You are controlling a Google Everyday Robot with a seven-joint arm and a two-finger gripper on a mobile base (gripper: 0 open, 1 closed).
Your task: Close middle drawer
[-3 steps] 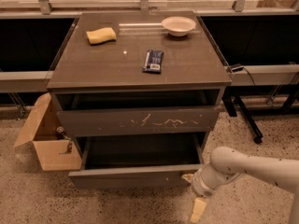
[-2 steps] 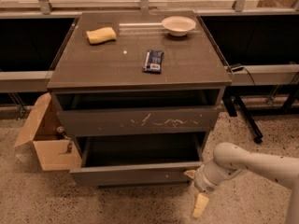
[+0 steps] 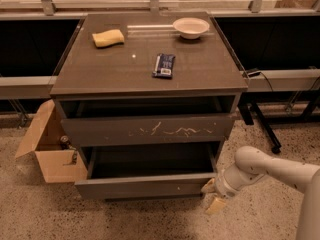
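Note:
The middle drawer (image 3: 145,187) is pulled well out of the dark grey-brown cabinet (image 3: 150,79). Its plain flat front stands forward of the scratched drawer front (image 3: 150,129) above it, and its inside looks empty. My gripper (image 3: 212,195) is low at the right, beside the right end of the middle drawer's front, close to its corner. Its two pale fingers (image 3: 215,205) are spread apart and hold nothing. The white arm (image 3: 270,169) reaches in from the right edge. The lowest drawer front is hidden behind the open middle drawer.
An open cardboard box (image 3: 50,156) stands on the floor left of the cabinet. On the cabinet top lie a yellow sponge (image 3: 108,38), a white bowl (image 3: 190,27) and a dark blue packet (image 3: 164,65). A black table leg (image 3: 262,129) stands on the right.
My gripper has moved closer to the right end of the middle drawer's front. The drawer has barely shifted.

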